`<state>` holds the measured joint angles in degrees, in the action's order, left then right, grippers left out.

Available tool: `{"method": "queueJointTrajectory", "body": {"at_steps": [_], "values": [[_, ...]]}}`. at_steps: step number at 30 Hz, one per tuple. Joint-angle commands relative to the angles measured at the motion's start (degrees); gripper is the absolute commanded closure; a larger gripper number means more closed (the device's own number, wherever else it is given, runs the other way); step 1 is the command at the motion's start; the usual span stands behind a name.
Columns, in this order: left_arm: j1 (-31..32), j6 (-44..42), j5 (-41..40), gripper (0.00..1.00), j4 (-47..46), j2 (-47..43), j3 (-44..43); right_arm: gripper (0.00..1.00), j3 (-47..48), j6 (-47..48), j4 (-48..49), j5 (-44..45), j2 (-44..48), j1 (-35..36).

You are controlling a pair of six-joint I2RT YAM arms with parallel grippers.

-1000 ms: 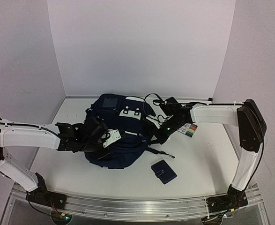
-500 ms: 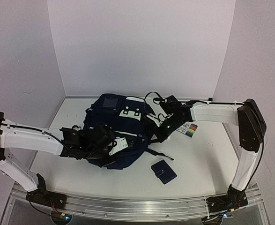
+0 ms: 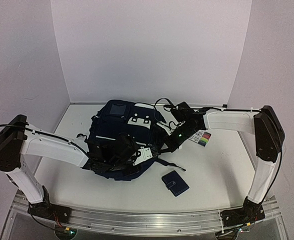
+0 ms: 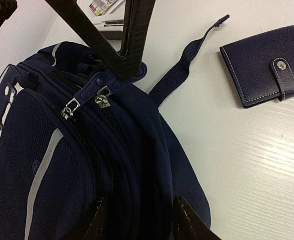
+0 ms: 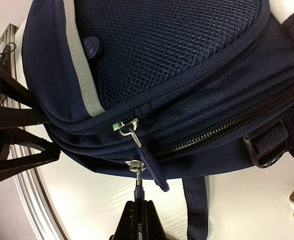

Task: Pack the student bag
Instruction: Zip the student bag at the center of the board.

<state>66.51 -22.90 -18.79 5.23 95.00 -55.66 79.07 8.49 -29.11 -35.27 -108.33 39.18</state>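
Large navy-blue fabric student bag (image 3: 109, 131) with thin white stripes and a dotted white patch, lying mid-way across a white counter (image 3: 217, 170) enclosed by plain pale walls (image 3: 152, 50). The print on the multicoloured striped card (image 3: 204, 139) beside it is too small to read. Small navy wallet (image 3: 175, 183), white-stitched with a snap tab, lies apart, nearer the arm bases; left pincer (image 4: 139, 222) spread astride the bag's bulge, right pincer (image 5: 139, 212) pressed together, pinching a navy zip pull (image 5: 138, 187).

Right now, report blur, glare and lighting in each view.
Top external: soft even light, lilac walls; the navy-blue striped fabric backpack reads as a dark mass. Left wrist: the small navy snap wallet is sharp, the white tabletop glares. Right wrist: mesh crisp; the right pincer on a navy zipper pull is sharp too.
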Motion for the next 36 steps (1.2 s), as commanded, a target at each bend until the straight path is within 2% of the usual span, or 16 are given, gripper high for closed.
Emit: {"method": "queueJointTrajectory", "body": {"at_steps": [1, 4, 10, 13, 20, 36], "values": [[0.3, -3.3, -4.7, 0.56, -3.6, 2.3, -3.8, 1.00, 0.3, -0.3, -0.7, -1.5, 0.7, 0.2], [0.3, -4.0, -6.9, 0.59, -3.0, 4.5, -4.9, 1.00, 0.4, -0.3, -0.7, -1.6, 0.6, 0.1], [0.4, -1.9, -9.6, 0.90, -0.4, 3.3, -5.0, 1.00, 0.1, 1.0, -0.8, 0.5, 0.2, -0.6], [0.4, -0.2, -9.6, 0.99, 0.6, -0.1, -2.8, 1.00, 0.0, 2.0, -0.8, 1.3, -0.7, -2.7], [0.4, 3.6, -7.5, 1.00, 3.5, -5.6, 0.9, 1.00, 3.1, 4.0, -0.8, 5.7, -2.8, -4.9], [0.8, 6.9, -1.4, 1.00, 6.3, -8.9, 3.6, 1.00, 18.2, 4.8, -1.5, 13.9, -11.7, -8.9]]}}
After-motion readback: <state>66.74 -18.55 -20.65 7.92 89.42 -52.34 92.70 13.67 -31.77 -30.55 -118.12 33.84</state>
